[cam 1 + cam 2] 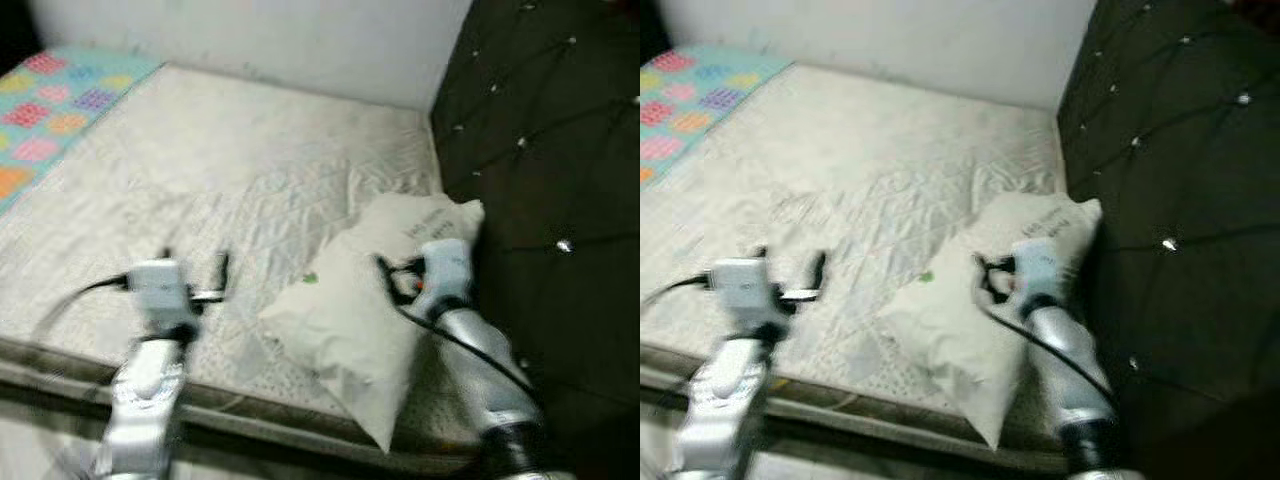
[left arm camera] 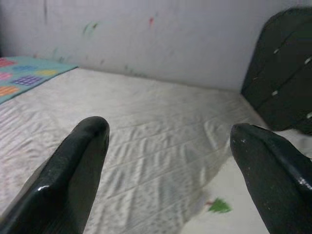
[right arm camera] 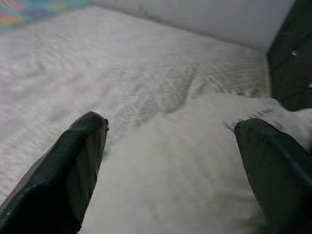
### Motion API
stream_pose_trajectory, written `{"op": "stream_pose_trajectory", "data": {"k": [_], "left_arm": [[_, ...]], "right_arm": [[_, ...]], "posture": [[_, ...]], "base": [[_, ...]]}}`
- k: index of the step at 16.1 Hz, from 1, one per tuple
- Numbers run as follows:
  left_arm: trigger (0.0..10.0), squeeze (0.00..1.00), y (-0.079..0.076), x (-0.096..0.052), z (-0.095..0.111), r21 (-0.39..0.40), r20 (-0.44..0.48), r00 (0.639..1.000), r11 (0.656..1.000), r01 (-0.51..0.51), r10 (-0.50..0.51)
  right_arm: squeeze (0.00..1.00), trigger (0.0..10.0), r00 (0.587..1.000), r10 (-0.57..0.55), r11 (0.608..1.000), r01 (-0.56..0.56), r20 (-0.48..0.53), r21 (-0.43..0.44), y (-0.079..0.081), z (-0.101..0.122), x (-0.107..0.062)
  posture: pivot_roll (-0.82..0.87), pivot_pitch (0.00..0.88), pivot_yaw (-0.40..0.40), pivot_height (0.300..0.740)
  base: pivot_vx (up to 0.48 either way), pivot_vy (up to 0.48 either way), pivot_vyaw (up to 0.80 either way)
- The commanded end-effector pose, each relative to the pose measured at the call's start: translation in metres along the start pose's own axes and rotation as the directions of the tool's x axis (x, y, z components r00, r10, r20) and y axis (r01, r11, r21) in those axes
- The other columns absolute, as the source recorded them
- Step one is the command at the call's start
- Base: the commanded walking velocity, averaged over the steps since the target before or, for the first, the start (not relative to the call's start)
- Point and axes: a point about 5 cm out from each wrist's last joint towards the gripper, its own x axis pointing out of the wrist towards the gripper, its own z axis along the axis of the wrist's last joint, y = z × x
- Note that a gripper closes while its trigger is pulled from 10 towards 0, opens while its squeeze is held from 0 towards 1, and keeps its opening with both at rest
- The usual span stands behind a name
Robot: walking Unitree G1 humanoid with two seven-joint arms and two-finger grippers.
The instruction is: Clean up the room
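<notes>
**Both grippers spread wide over the bed, pillow at lower right**

Right now the right gripper (image 3: 170,146) hangs directly over the white pillow (image 1: 370,300), its two black fingers (image 3: 68,170) spread far apart and closing on nothing. From the wrist camera the pillow's pale fabric spans the gap between those fingers, though whether the tips actually press into it cannot be told. In the left eye view this gripper sits right of centre, above the pillow's upper half, with a black cable running back along the silver arm.

The left gripper (image 2: 170,161) is likewise released, fingers wide, holding nothing. It hovers over the quilted white mattress (image 1: 200,170) at the lower left of the head views, well apart from the pillow's main bulk.

The pillow lies tilted across the lower right of the frame, one end against the dark tufted headboard (image 1: 550,150), the other corner reaching past the mattress's near edge.

The left wrist view adds small details blurred in the head views: a green mark on the pillow (image 2: 219,206) just beside the right-hand finger, and faint coloured smudges on the white wall (image 2: 146,34). The head views give part of the patterned blanket (image 1: 50,100) at upper left, with its pink, orange and purple squares on pale blue.
</notes>
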Motion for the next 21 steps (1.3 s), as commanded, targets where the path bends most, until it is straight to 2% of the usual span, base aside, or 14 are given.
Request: {"op": "stream_pose_trajectory", "data": {"k": [1, 4, 9, 14, 21], "left_arm": [[10.0, 0.00, 0.0079, -0.0017, -0.0011, 0.014, -0.007, 1.000, 1.000, -0.015, 0.015], [10.0, 0.00, 0.0083, -0.0014, -0.0012, 0.009, -0.005, 1.000, 1.000, -0.015, 0.015], [10.0, 0.00, 0.0113, -0.0011, -0.0039, -0.002, -0.020, 0.999, 0.999, -0.034, 0.034], [10.0, 0.00, 0.0119, -0.0006, -0.0044, 0.003, -0.023, 0.999, 0.999, -0.040, 0.040], [10.0, 0.00, 0.0176, -0.0015, 0.0005, 0.015, 0.000, 0.996, 0.996, -0.092, 0.092]], "right_arm": [[0.00, 10.0, 1.000, 0.012, 1.000, -0.012, 0.027, 0.002, 0.0054, 0.0075, 0.0040], [0.00, 10.0, 1.000, 0.010, 1.000, -0.010, 0.025, -0.001, 0.0048, 0.0062, 0.0039], [0.00, 10.0, 1.000, 0.002, 1.000, -0.002, 0.018, -0.001, 0.0026, 0.0039, 0.0039], [0.00, 10.0, 1.000, -0.001, 1.000, 0.000, 0.018, 0.002, 0.0018, 0.0038, 0.0042], [0.00, 10.0, 0.998, 0.021, 1.000, -0.022, 0.052, 0.017, 0.0057, 0.0088, 0.0044]], "posture": [[-0.05, 0.048, -0.093, 0.740], [-0.05, 0.050, -0.091, 0.740], [-0.05, 0.050, -0.090, 0.740], [-0.05, 0.050, -0.090, 0.740], [-0.05, 0.059, -0.094, 0.740]], "base": [[0.304, 0.000, 0.00], [0.284, 0.000, 0.00], [0.000, 0.000, 0.00], [0.000, 0.000, -0.74], [0.000, 0.000, 0.00]]}}
